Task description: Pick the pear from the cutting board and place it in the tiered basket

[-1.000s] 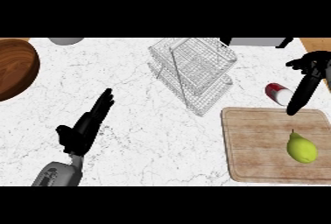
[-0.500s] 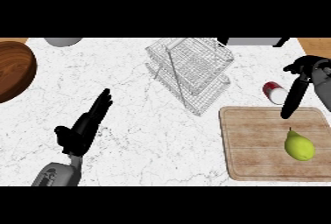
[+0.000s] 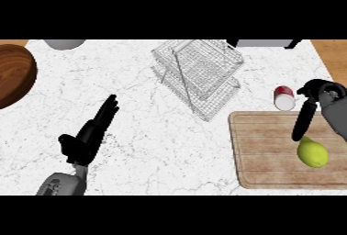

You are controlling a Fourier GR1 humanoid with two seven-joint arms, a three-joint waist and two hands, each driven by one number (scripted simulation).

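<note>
**Pear on board, right hand's fingertips beside it**

Pear (image 3: 313, 153) count was one: a yellow-green fruit, smooth, wider at its lower end and narrowing toward the top, lying on the board (image 3: 271, 151) in its right half. The board, also one, was pale wood with a visible grain and sat at the right of the white marbled surface (image 3: 149, 137).

One wire basket (image 3: 198, 75) stood at the upper middle of the surface, its tiers stacked and slightly offset, well apart from the pear. One small red-and-white can (image 3: 284, 97) lay just above the board's top edge, between the basket and the right hand. One dark wooden bowl (image 3: 13, 73) was cut by the left edge, one grey round object (image 3: 64, 44) by the top edge, and one dark-and-grey item (image 3: 261, 43) sat at the top right.

Two hands showed. The right hand (image 3: 315, 98) came in from the right edge; its fingers (image 3: 303, 121) were straight and pressed together, pointing down over the board, their tips just above the pear's narrow end. Whether they touched it could not be told. The left hand (image 3: 85, 137) was at the lower left, fingers straight and together, thumb out to the side, holding nothing.
</note>
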